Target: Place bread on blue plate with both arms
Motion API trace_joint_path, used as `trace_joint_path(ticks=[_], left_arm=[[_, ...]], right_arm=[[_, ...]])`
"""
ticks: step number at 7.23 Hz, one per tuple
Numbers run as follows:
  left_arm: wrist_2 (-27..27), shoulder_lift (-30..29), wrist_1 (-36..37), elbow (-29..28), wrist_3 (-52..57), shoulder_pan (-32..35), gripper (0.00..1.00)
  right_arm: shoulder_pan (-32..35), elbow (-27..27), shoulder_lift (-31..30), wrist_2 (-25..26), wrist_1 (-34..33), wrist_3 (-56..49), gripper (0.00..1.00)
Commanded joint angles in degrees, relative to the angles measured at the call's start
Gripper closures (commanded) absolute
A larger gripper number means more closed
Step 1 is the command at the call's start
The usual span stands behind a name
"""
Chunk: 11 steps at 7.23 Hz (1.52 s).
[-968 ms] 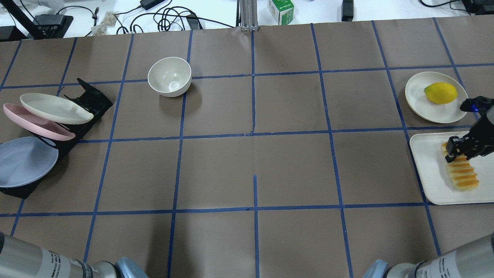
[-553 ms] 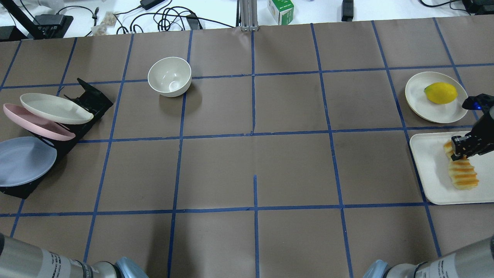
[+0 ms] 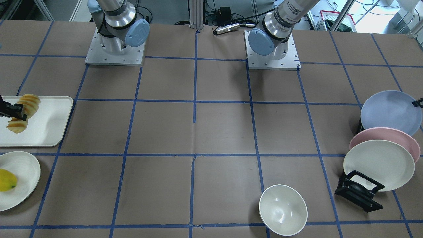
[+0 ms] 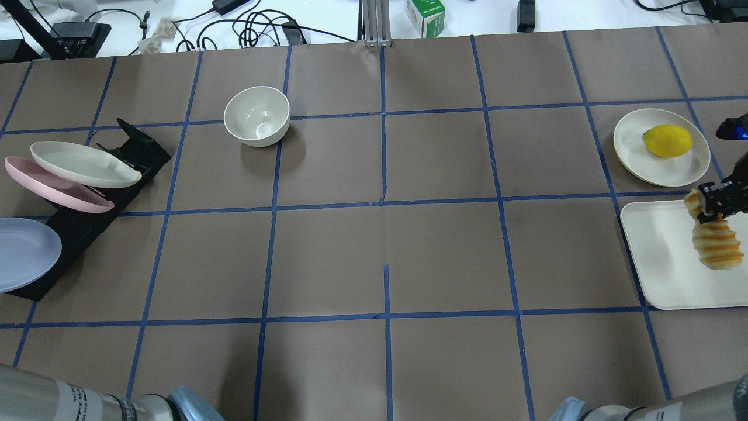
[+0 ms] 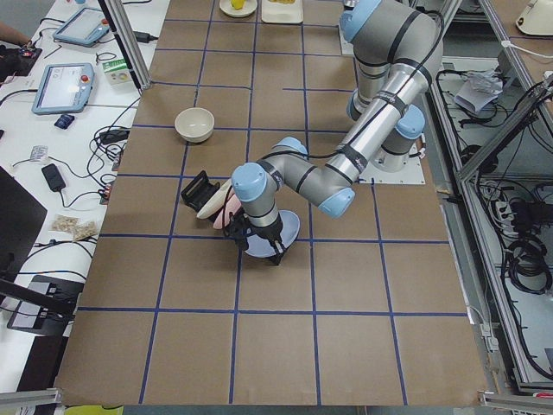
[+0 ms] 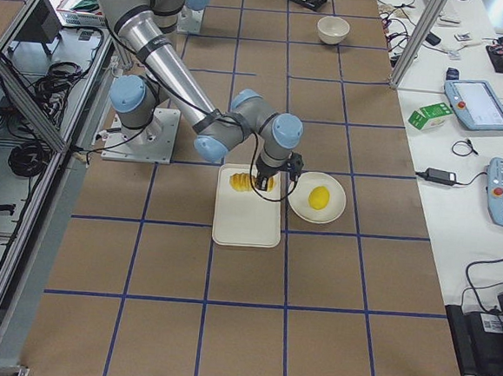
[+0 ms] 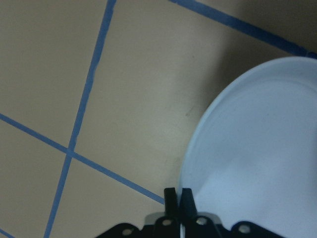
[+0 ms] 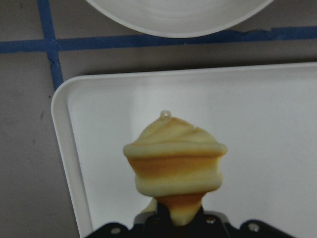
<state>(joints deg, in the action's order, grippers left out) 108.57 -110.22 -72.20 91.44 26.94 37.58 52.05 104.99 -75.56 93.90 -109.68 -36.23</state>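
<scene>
The bread (image 4: 716, 245), a pale yellow loaf with orange-brown ridges, hangs tilted above the white tray (image 4: 660, 275). My right gripper (image 4: 716, 204) is shut on its upper end. In the right wrist view the bread (image 8: 174, 158) sticks out from between the jaws over the tray (image 8: 99, 148). The blue plate (image 4: 23, 254) sits at the near end of the black rack (image 4: 76, 234), partly off the overhead view's left edge. My left gripper (image 7: 178, 193) is shut on the rim of the blue plate (image 7: 257, 148). It shows only at the front view's right edge (image 3: 418, 103).
A pink plate (image 4: 52, 190) and a cream-white plate (image 4: 82, 164) lean in the rack. A white bowl (image 4: 257, 115) stands at the back left of centre. A lemon (image 4: 667, 140) lies on a cream plate (image 4: 634, 146) beyond the tray.
My right gripper has closed on the bread and lifted it off the tray, shifting right. The blue plate has slid left, out of the rack, with my left gripper on it.
</scene>
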Motion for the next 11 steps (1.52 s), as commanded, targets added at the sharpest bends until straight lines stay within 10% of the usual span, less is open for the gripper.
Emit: trace_joint_path(ticks=[1,7,11], left_arm=[[2.08,6.03,-8.36,-1.08,0.48,-0.32,1.0],[-18.61,16.53,-20.89,4.6,-2.15,20.11,1.0],[-35.33,11.01,6.27,14.51,-24.94,45.06,1.0]], right_arm=[[3.65,-8.0,-0.2,-0.03,9.87,3.77,1.0],[17.98,-20.7,-0.29,-0.82,25.48,23.28,1.0],[26.24,-20.7,-1.78,-7.23,26.45,36.11,1.0]])
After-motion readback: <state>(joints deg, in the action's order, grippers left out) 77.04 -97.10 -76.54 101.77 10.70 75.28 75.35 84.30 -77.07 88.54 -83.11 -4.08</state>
